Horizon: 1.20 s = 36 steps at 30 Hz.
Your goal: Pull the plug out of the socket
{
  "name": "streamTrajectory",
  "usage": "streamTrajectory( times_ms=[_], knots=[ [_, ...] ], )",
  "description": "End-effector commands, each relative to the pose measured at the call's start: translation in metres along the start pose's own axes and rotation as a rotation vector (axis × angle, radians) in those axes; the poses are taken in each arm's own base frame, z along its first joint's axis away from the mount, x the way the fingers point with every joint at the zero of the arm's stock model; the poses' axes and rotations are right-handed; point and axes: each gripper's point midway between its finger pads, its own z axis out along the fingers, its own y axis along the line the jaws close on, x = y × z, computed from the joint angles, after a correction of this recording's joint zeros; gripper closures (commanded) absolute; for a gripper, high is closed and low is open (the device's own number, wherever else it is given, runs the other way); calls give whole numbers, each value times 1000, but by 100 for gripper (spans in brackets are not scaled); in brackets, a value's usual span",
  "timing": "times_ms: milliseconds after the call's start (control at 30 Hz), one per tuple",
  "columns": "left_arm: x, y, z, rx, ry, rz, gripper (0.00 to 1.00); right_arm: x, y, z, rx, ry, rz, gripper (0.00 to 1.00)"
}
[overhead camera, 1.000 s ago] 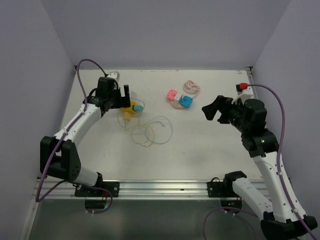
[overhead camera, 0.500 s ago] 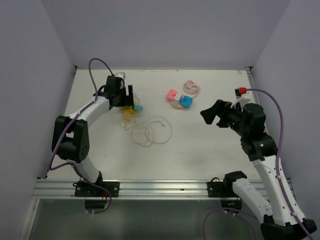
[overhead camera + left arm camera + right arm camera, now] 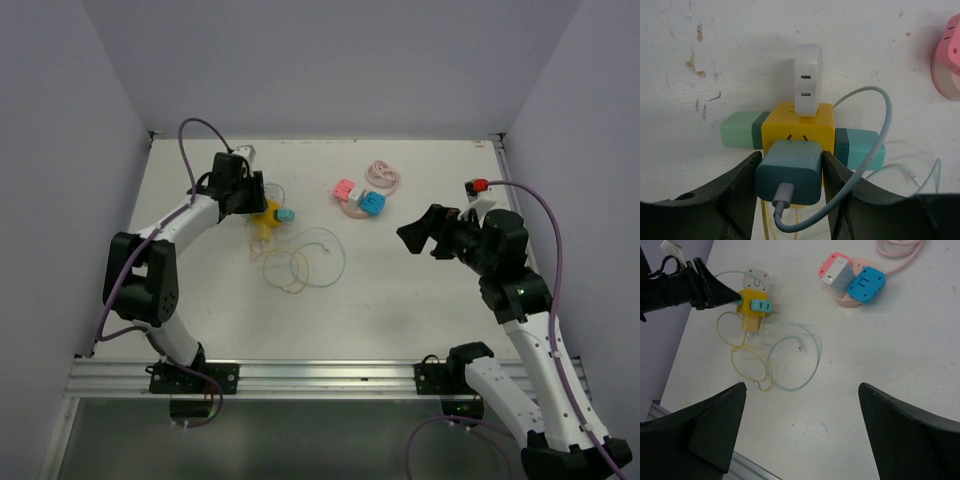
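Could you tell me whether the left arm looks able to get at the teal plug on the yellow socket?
Probably yes: the left tool has its fingers against both sides of the teal plug, with nothing else between them.

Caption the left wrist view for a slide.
Left gripper closed on the teal plug in the yellow socket cube; white charger on its far side.

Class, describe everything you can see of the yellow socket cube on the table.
The yellow socket cube looks like matte plastic, lying flat on the white table. Five plugs sit in its faces: a white charger, a mint plug, a yellow plug, a teal plug and a dark teal plug, held by the left gripper.
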Motion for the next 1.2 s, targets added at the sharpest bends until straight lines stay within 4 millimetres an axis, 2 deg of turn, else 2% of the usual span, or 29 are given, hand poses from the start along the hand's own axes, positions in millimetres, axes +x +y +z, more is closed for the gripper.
streamTrajectory(
  times_ms=[0,100,267,433,467,533,567,700,800,867,900,967,1067,1167],
  knots=[
    [11,-25,-6,102,9,12,50,-1,14,-2,-76,-6,2,1],
    [20,-37,-15,129,20,23,57,4,17,0,-100,11,5,1],
    [38,-58,-30,185,28,14,62,12,20,6,-142,38,28,1],
    [56,-87,-46,249,32,7,62,20,29,17,-218,55,77,1],
    [65,-95,-47,262,39,14,62,26,25,22,-211,71,99,1],
    [70,-104,-53,286,34,-16,62,29,25,29,-212,86,144,1],
    [76,-109,-54,301,35,-19,62,38,20,38,-203,120,164,1],
    [89,-130,-60,347,43,-27,62,58,28,60,-213,182,186,1],
    [89,-139,-62,364,39,-22,62,71,46,80,-210,220,142,1],
    [87,-145,-65,379,28,-27,63,71,60,91,-229,221,132,1],
    [87,-146,-65,380,29,-28,63,77,60,101,-217,242,139,1],
    [89,-148,-65,383,33,-30,63,73,70,112,-232,225,134,1],
    [94,-147,-65,381,42,-35,63,73,73,132,-209,199,115,1],
    [97,-146,-67,383,45,-45,64,84,78,150,-205,231,116,2]
  ],
)
